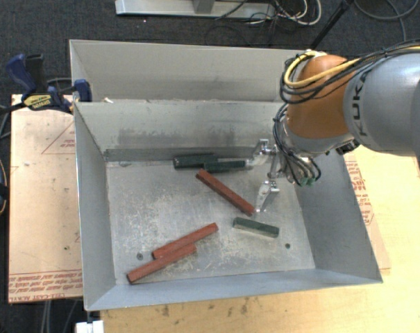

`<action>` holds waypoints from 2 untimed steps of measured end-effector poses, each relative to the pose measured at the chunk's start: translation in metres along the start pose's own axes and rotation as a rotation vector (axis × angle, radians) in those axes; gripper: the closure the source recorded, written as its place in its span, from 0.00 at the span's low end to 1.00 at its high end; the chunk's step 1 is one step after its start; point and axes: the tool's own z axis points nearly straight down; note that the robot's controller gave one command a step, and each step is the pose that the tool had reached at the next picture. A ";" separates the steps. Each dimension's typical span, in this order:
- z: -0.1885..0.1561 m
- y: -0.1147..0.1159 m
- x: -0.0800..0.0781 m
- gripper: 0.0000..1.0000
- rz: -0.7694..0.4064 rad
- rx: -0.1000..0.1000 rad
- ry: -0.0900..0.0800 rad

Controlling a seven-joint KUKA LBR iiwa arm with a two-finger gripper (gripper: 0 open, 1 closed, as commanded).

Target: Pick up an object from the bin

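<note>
So the gripper (269, 194) hangs down into the right half of the bin (91, 200), roughly midway between the back and front walls. Honestly I can't tell whether it's open or closed from this angle. Nothing looks like it's being held.

The closest thing to it is a red-brown stick (225, 191) lying flat on the bin floor. The gripper's tip sits just beside that stick's right-hand end, maybe right over it, but I can't say if they're touching. The stick's long axis runs diagonally: one end points toward the back-left corner, the other toward the front-right corner, and the rest of it stretches away from the gripper toward the middle of the bin.

Just in front of the gripper, toward the front wall, there's a short dark green stick (256, 227), lying almost parallel to the front wall and only slightly tilted. It's near the red-brown stick's end but apart from it.

Along the foot of the back wall are two more dark green sticks (196, 161), laid end to end and overlapping a bit. Over toward the front-left corner is a pair of red-brown sticks (185, 241), side by side and staggered, angled up to the right. They're well apart from the gripper.

The arm's orange cover (321, 103) hangs over the bin's right back corner.
</note>
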 end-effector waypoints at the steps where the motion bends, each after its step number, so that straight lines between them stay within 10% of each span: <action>1: 0.027 0.018 0.001 0.00 -0.069 -0.004 0.019; 2: 0.031 0.026 0.078 1.00 -0.057 0.000 -0.013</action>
